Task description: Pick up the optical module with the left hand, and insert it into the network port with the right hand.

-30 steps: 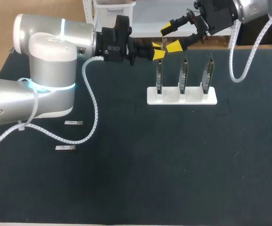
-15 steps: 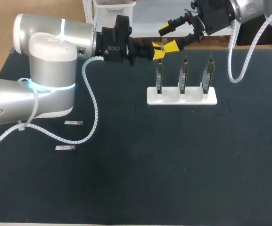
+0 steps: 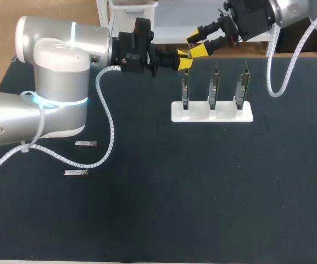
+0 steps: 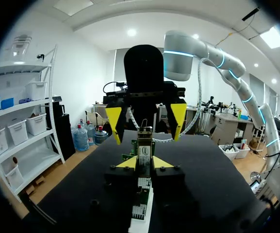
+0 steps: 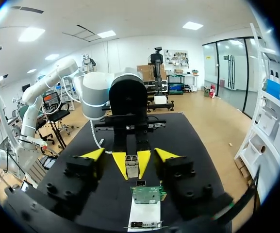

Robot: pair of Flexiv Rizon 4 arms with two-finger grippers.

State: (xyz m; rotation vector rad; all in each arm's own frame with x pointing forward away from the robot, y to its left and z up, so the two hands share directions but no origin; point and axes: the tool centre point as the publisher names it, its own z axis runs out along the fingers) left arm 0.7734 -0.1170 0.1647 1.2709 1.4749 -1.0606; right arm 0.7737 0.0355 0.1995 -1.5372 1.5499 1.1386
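Left jaws clamped on optical module (image 4: 144, 145), held above the network card (image 5: 148, 193) in white rack (image 3: 212, 111). Right jaws, apart, have narrowed and drawn in. They now flank the module, untouched. Handover looks close; insertion not begun.

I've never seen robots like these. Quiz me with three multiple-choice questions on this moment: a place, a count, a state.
1. Where do the two spare modules lie?
A. On the table by the left arm
B. In a box
C. On a shelf

2. How many boards are in the white stand?
A. Two
B. Three
C. Five

3. How is the right gripper?
A. Shut on a board
B. Shut on a cable
C. Open

1 A: both lie flat near that arm.
2 B: three stand upright in a row.
3 C: its fingers stand apart, facing the module that the left gripper holds.
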